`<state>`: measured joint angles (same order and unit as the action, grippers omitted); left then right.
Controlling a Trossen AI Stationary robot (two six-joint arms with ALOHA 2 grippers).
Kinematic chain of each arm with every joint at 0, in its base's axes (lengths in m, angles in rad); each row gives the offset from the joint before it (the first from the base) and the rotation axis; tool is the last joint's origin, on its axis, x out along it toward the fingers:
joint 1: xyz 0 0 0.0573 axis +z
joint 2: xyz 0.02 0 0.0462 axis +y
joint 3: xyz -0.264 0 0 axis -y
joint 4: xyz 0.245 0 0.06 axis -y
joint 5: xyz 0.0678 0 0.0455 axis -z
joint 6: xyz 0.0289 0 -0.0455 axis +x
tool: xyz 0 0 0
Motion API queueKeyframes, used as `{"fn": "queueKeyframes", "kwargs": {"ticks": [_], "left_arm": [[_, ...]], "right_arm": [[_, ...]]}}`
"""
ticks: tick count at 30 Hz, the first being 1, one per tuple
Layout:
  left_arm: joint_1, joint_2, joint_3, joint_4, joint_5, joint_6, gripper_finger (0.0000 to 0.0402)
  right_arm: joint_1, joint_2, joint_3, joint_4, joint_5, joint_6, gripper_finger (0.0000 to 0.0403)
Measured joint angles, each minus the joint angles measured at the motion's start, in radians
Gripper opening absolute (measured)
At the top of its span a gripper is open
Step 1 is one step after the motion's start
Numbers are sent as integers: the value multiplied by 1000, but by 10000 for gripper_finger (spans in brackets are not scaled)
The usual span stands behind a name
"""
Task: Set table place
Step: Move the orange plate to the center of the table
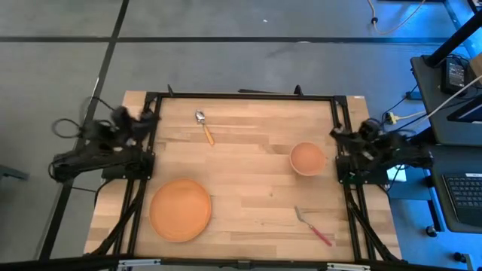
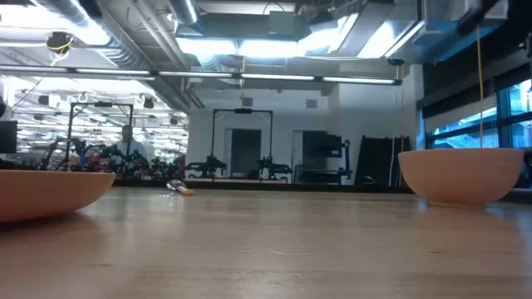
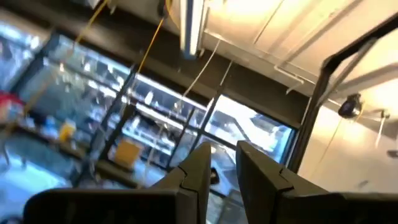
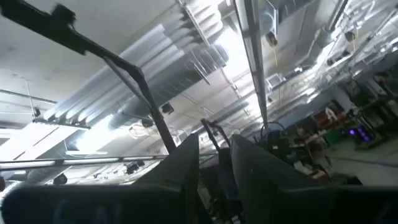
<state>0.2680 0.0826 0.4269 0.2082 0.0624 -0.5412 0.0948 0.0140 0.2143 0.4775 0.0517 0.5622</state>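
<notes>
The orange plate [image 1: 181, 209] lies on the wooden table [image 1: 256, 188] near its near left corner; it also shows in the low view [image 2: 41, 191]. The pale-orange bowl [image 1: 307, 159] stands upright on its base at the right [image 2: 461, 174]. The wooden-handled spoon [image 1: 204, 126] lies flat at the far left [image 2: 179, 188]. The red-handled fork [image 1: 312, 226] lies flat at the near right. My left gripper [image 1: 144, 117] [image 3: 222, 149] is moving, raised high above the table's left edge, slightly open and empty. My right gripper [image 1: 340, 135] [image 4: 214, 140] is moving, raised high above the right edge, part open and empty.
A black metal frame [image 1: 241, 95] edges the table. Both wrist views look up at the ceiling. A desk with a keyboard [image 1: 463, 192] stands to the right of the table. The middle of the table lies between the four things.
</notes>
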Motion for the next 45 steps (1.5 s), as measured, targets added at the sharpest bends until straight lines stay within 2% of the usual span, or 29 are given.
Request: {"fn": "queueKeyframes", "kwargs": {"ticks": [4, 9, 14, 18, 26, 30, 33, 36, 39, 45], "left_arm": [[0, 122, 242, -258, 0, 96, 69], [0, 328, 517, -529, 0, 162, 69], [0, 504, 733, -653, 9, 259, 69], [0, 582, 834, -672, 9, 359, 69], [0, 617, 881, -672, 5, 362, 69], [0, 614, 882, -672, 8, 358, 69], [0, 614, 881, -689, 9, 299, 69], [0, 614, 882, -779, 9, 203, 69], [0, 625, 882, -916, 11, 113, 69], [-24, 710, 881, -1256, 30, 28, 69]], "right_arm": [[0, 60, 201, -173, -1, -62, 97], [0, 232, 468, -358, -1, -124, 97], [0, 443, 694, -440, -1, -218, 97], [0, 584, 821, -441, -2, -254, 97], [0, 733, 966, -441, 6, -227, 97], [0, 769, 988, -439, 7, -243, 97], [0, 785, 988, -446, 7, -244, 97], [0, 801, 988, -467, 6, -201, 97], [0, 824, 988, -455, 23, -232, 97], [0, 857, 988, -477, 190, -359, 97]]}}
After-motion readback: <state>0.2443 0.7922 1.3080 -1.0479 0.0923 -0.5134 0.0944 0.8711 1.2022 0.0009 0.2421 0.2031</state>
